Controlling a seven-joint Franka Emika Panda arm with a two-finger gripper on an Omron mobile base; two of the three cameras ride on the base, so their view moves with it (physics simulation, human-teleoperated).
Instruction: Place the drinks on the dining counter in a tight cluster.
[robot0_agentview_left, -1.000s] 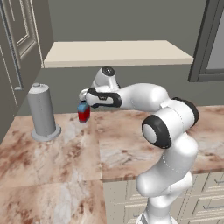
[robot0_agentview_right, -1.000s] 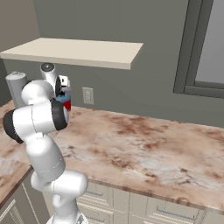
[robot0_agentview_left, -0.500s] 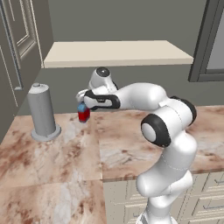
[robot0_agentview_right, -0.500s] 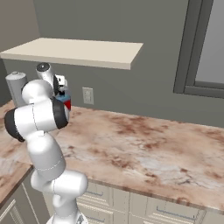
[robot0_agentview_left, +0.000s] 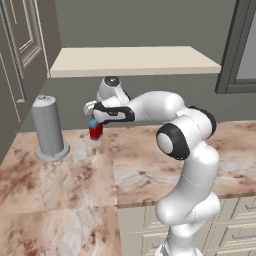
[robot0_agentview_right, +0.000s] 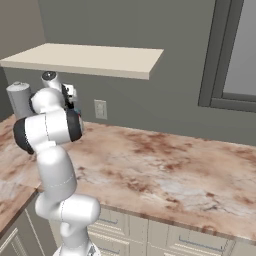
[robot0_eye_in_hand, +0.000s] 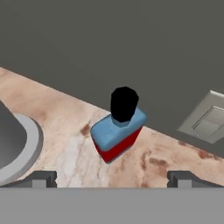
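Near the back wall, on the marbled desk, my claw hangs released, its two dark fingertips spread wide to either side of the small red-and-blue container without touching it. That container, with its dark top, stands upright on the stone close to the grey wall, apart from the round base of the tall grey cylinder to its left. Beside it on the wall sits a pale outlet plate, under a cream shelf.
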